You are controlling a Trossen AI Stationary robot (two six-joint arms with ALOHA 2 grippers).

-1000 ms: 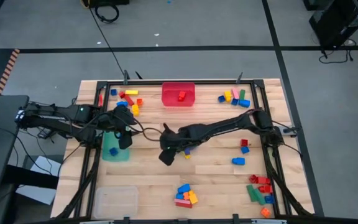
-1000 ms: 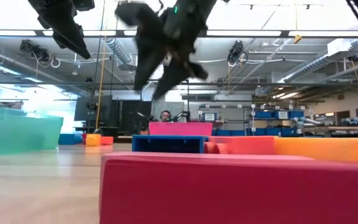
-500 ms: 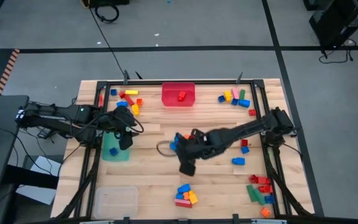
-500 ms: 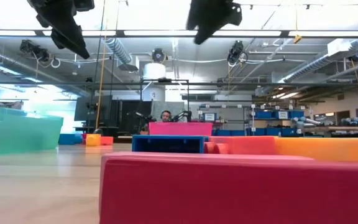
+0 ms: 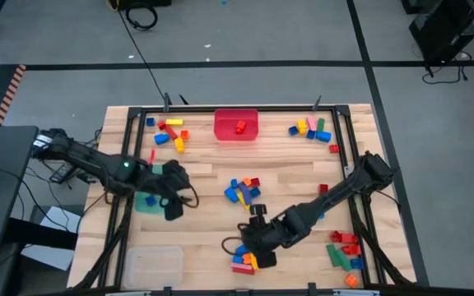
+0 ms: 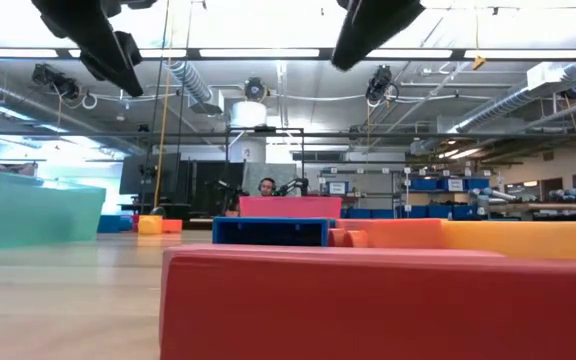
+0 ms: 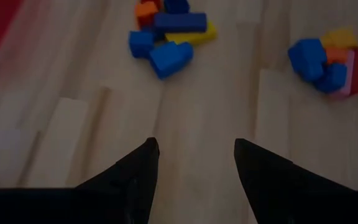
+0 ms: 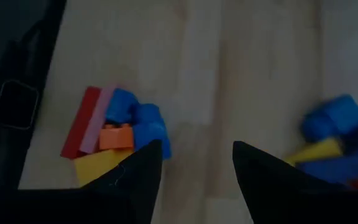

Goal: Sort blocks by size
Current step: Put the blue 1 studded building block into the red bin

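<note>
A: Obs. now: right gripper (image 5: 257, 245) has swung from table centre down to the front-edge pile (image 5: 245, 258) (red, pink, blue, orange, yellow blocks). Fingers parted, nothing btwn them in the right wrist view; the pile (image 8: 114, 134) sits just beside one finger.

B: And the centre cluster (image 5: 242, 189)? We didn't see it a sec ago.

A: It was under the arm then. Now exposed: blue, red, orange, yellow pieces, mid-table. We judge nothing was carried off; it lies loose.

B: Left side?

A: Left gripper (image 5: 173, 210) moved off the green bin (image 5: 148, 201), now just beside its front corner, over bare wood. Jaws apart, empty; left wrist view looks across at the centre cluster (image 7: 166, 37).

B: Meaning for the sort?

A: Early stage. One red block (image 5: 240, 127) in the red bin (image 5: 236, 125); clear bin (image 5: 152, 263) looks empty; back-left, back-right and right-front heaps untouched. We guess the right arm is lining up a pick from the front pile.
</note>
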